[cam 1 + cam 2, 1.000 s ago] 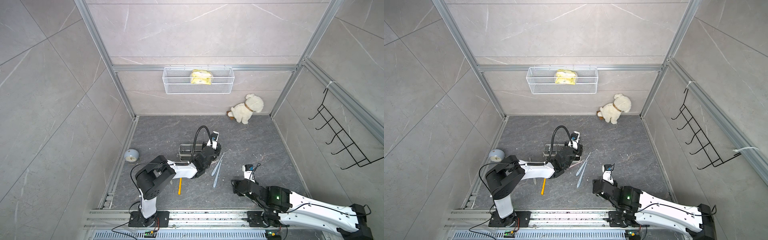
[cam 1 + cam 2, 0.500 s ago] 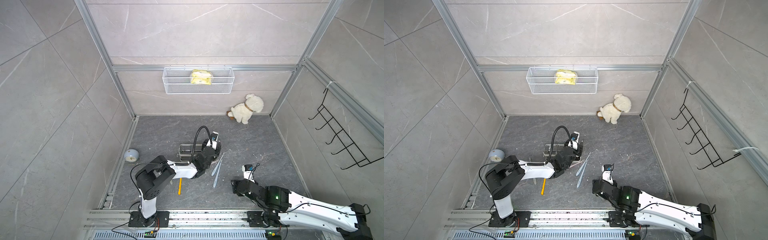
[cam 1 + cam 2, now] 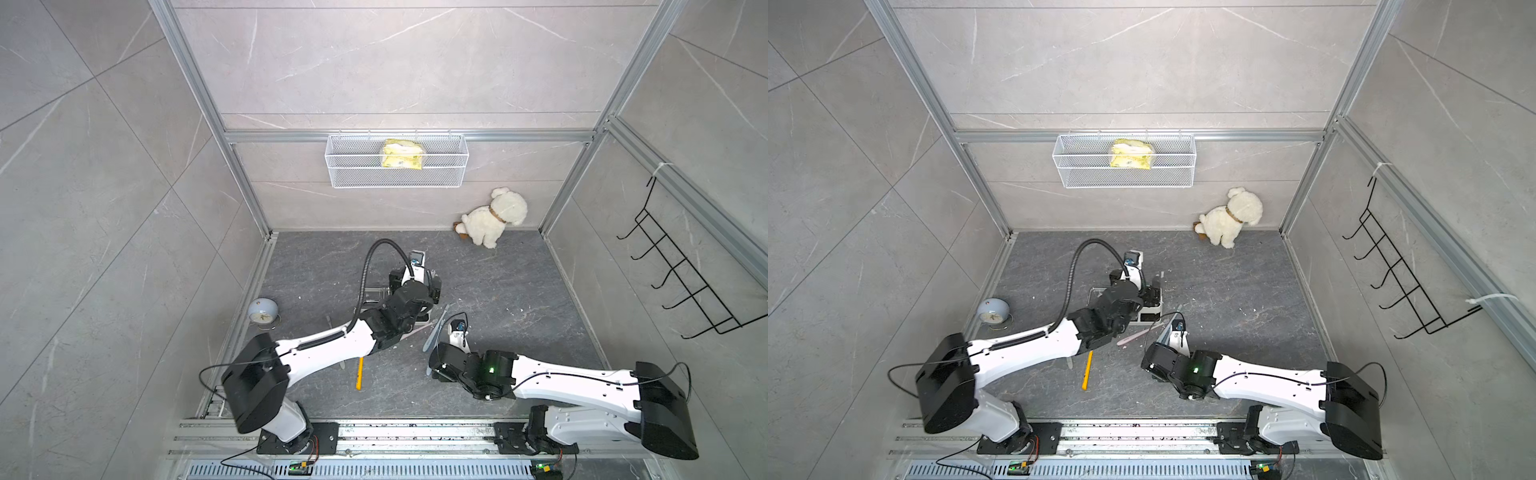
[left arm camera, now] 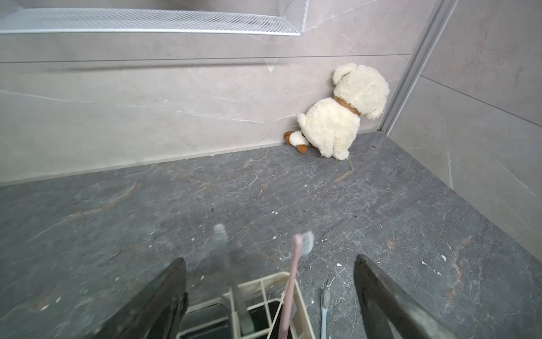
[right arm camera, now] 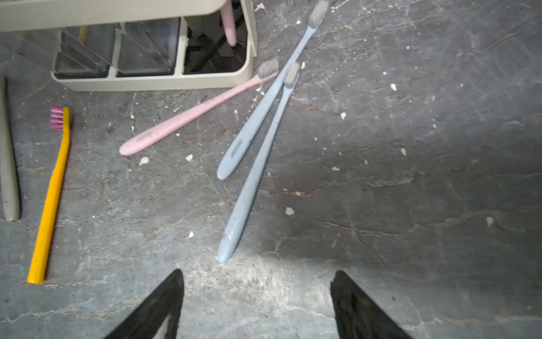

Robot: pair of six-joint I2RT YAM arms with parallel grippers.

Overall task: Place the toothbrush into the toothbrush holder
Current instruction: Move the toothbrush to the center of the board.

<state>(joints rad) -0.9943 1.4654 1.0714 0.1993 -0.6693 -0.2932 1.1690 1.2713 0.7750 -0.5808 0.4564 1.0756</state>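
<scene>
The white toothbrush holder stands on the dark floor, largely hidden under my left arm in both top views. My left gripper hangs open right over its slotted compartment. A grey toothbrush, blurred, and a pink toothbrush stand in the slots, untouched by either finger. My right gripper is open and empty above the floor, just short of the handle end of a blue toothbrush. A second blue toothbrush and a pink one lie beside the holder.
A yellow toothbrush and a grey one lie on the floor by the left arm. A plush dog sits in the back right corner, a small round clock at the left wall. A wire basket hangs on the back wall.
My left gripper has opened and let go of the grey toothbrush in the holder's slots. The right arm has moved left, closer to the blue toothbrushes.
</scene>
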